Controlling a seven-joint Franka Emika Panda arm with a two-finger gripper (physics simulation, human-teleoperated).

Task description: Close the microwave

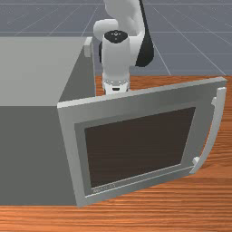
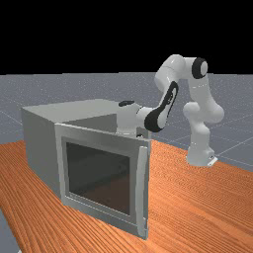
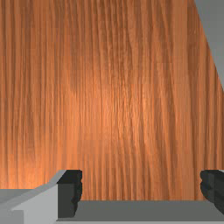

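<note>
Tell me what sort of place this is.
Probably a simulated test scene: a grey box-shaped microwave and white jointed robot arm on an orange-brown wooden table, with grey gridded floor beyond.

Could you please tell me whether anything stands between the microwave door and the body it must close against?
Yes, my own gripper: it is on the inner side of the open door, probably in its closing swing. I see nothing else between door and body.
</note>
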